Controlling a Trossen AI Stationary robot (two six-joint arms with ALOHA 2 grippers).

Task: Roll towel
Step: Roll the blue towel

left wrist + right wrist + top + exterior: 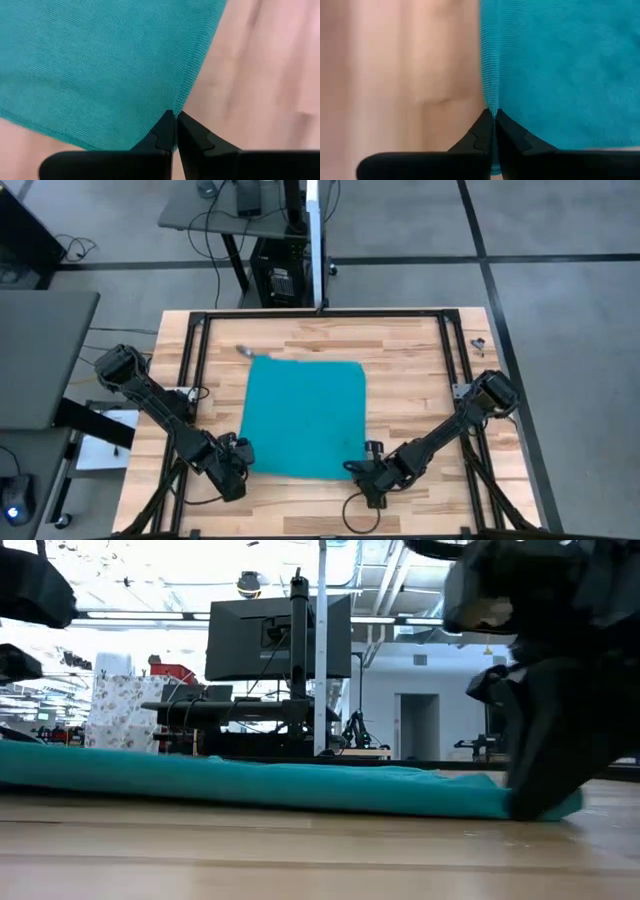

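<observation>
The teal towel (303, 418) lies spread flat in the middle of the wooden table (410, 360), a near-square sheet with no roll in it, its far edge up toward twelve o'clock in the high view and its near edge down toward six. Down at the seven o'clock corner of the cloth sits the left gripper (243, 452), arm stretched in from the nine o'clock side of the table, and the left wrist view puts it right on the fabric: the two dark fingers (165, 131) are pressed together with the towel's corner edge pinched in the thin seam between them. Over at the five o'clock corner it's the same story for the right gripper (366, 463), its arm reaching in from the three o'clock side; the right wrist view shows its fingertips (485, 125) closed tight on the towel's side hem, teal cloth on one side of the tips, bare wood on the other. So both grippers are clamped on the near corners, one each, well apart across the width of the cloth. From table height, the towel (250, 783) reads as a low teal band lying along the boards, and a dark gripper (535, 800) comes down from above onto its end, where the fabric bunches slightly under it. Beyond the table stands a monitor on a stand (278, 638).
</observation>
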